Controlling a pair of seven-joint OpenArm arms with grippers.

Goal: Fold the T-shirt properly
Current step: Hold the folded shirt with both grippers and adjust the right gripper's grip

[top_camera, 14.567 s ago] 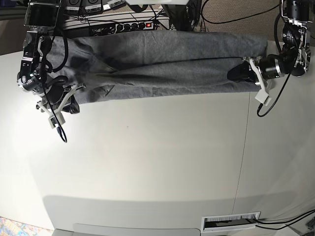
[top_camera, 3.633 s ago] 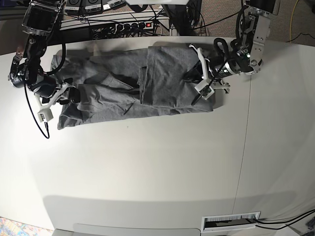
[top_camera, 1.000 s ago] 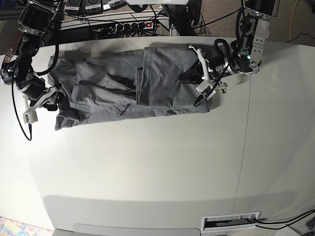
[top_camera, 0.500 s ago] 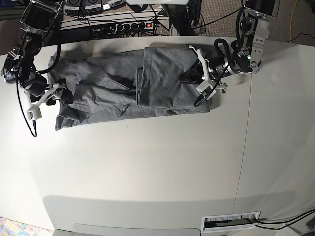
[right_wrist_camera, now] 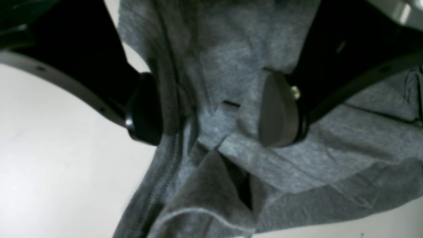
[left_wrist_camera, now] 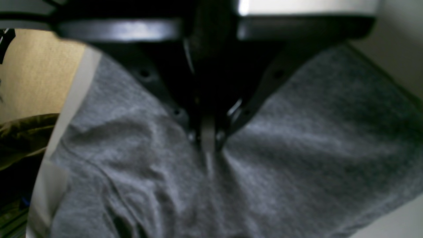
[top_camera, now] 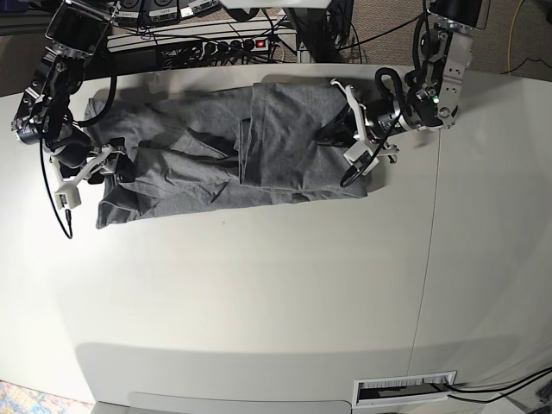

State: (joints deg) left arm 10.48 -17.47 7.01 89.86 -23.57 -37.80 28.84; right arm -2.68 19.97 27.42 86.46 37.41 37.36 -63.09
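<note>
The grey T-shirt point(top_camera: 190, 164) lies stretched along the far part of the white table point(top_camera: 259, 302), with its right third folded back over the middle as a flap point(top_camera: 302, 129). My left gripper point(top_camera: 335, 136) rests on that flap. In the left wrist view its jaws point(left_wrist_camera: 208, 147) are shut, pinching a pucker of the T-shirt point(left_wrist_camera: 297, 132). My right gripper point(top_camera: 114, 166) is at the shirt's crumpled left end. Seen from the right wrist, it point(right_wrist_camera: 211, 109) stands wide open, its pads point(right_wrist_camera: 277, 109) straddling a bunched layer of the T-shirt point(right_wrist_camera: 224, 49).
A power strip point(top_camera: 233, 43) with a red light and tangled cables sit just past the table's far edge. A cable point(top_camera: 62, 216) dangles from the right wrist over the table. A white slotted plate point(top_camera: 404, 390) lies at the near edge.
My right gripper has opened wide and slid right onto the shirt's left end. The left arm has moved sideways and folded the shirt's right third over as the flap.
</note>
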